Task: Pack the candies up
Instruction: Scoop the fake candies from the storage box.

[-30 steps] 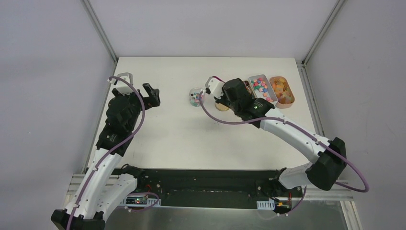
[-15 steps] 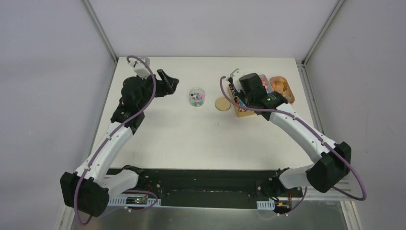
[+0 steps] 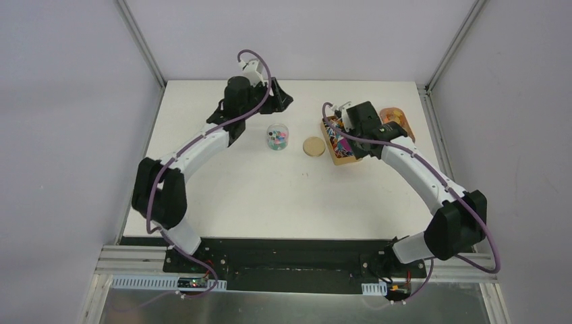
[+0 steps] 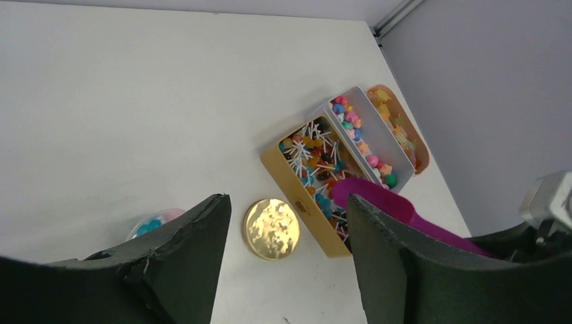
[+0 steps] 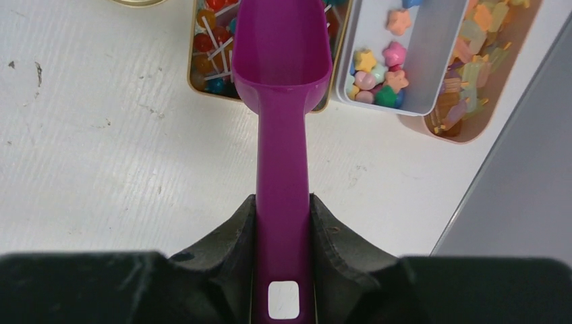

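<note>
right tool [image 5: 283, 212]: clenched on purple scoop [image 5: 282, 61], bowl over lollipop tray [image 4: 297, 202] | left tool [image 4: 287, 209]: jaws apart, empty, far side of jar [image 3: 284, 128] of candies [image 3: 274, 141]

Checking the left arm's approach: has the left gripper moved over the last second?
Yes: the left gripper swung rightward and farther back, now just beyond the clear jar.

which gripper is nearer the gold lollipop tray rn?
Right. The right gripper holds the purple scoop over the tray; the left gripper hangs across the table, beyond the gold lid and jar.
</note>
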`<act>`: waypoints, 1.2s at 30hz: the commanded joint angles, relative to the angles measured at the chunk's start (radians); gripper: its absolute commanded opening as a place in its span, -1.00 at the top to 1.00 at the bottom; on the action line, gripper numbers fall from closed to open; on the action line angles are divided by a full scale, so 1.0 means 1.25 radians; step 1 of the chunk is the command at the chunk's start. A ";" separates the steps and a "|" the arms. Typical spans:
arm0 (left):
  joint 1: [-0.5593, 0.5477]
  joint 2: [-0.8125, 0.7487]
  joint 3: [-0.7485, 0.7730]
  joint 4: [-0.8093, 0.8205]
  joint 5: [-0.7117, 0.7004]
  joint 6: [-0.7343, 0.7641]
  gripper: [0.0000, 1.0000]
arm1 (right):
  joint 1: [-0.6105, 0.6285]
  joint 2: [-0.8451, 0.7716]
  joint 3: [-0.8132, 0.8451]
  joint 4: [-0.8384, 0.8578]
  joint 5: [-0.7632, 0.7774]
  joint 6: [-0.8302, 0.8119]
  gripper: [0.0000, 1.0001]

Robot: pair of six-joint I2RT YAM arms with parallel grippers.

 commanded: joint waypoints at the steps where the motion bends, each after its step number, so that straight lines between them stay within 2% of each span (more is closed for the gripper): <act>1: -0.035 0.116 0.134 0.048 0.015 -0.004 -0.27 | -0.007 0.027 0.045 -0.005 -0.020 0.017 1.00; 5: -0.038 0.253 0.251 0.042 0.048 -0.047 -0.12 | -0.012 0.046 0.064 -0.025 -0.024 0.017 1.00; 9: -0.049 0.374 0.339 0.042 0.063 -0.061 -0.06 | -0.017 0.057 0.070 -0.022 -0.018 0.008 1.00; 19: -0.059 0.599 0.536 0.043 0.067 -0.090 0.12 | -0.026 0.083 0.092 -0.010 -0.034 -0.003 1.00; 22: -0.061 0.648 0.589 0.043 0.078 -0.099 0.22 | -0.026 0.096 0.094 -0.018 -0.004 -0.011 1.00; 29: -0.065 0.724 0.624 0.053 0.089 -0.123 0.25 | -0.025 0.096 0.095 -0.005 -0.063 -0.054 1.00; 36: -0.076 0.767 0.645 0.059 0.106 -0.138 0.29 | -0.024 0.130 0.097 -0.006 -0.056 -0.061 1.00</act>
